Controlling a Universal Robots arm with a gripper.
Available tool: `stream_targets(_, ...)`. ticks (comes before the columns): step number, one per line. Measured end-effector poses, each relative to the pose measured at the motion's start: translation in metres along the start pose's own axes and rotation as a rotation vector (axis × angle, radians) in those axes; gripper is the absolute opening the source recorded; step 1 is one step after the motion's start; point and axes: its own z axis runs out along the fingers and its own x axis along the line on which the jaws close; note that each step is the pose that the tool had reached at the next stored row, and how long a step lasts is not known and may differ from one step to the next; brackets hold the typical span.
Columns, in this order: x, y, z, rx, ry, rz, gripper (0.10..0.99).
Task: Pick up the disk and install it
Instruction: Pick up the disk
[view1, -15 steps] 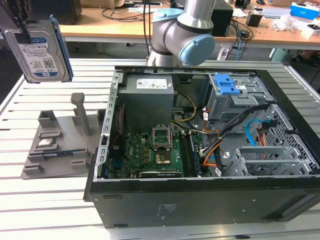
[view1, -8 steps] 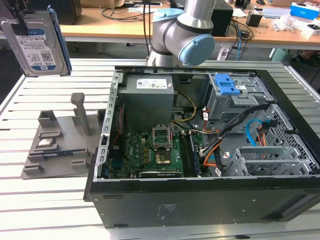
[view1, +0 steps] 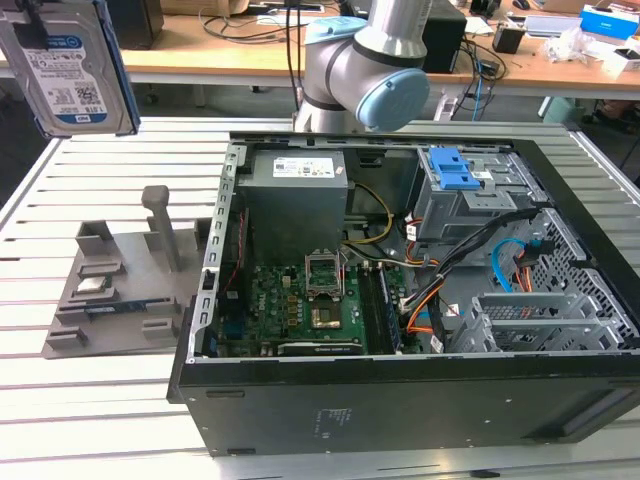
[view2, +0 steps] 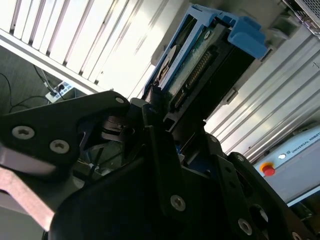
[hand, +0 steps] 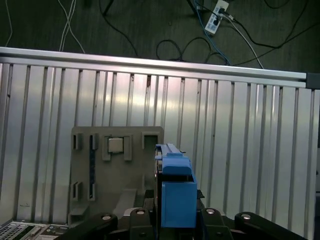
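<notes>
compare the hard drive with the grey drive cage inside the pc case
The disk is a flat silver slab with a white-and-blue label; the drive cage is a boxy grey metal frame. The disk hangs in the air at the exterior view's left, clamped in the end effector; the cage sits inside the computer case. Blue plastic rims the disk's edges; the cage has one blue latch on top. Both carry blue plastic.

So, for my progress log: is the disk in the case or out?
Out. The disk hangs above the slatted table, away from the open case, clamped in the end effector.
</notes>
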Motion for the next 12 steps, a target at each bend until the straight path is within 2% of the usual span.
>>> stream_targets(2, -0.0006, 0.0001, -0.0037, 0.000, 0.0000, 0.000, 0.365)
stream_targets(5, -0.0023, 0.0003, -0.0138, 0.000, 0.0000, 0.000, 0.365)
stream_targets(11, -0.0043, 0.0005, -0.0251, -0.001, 0.0000, 0.000, 0.365)
stream_targets(12, -0.0052, 0.0006, -0.0300, -0.001, -0.0001, 0.000, 0.365)
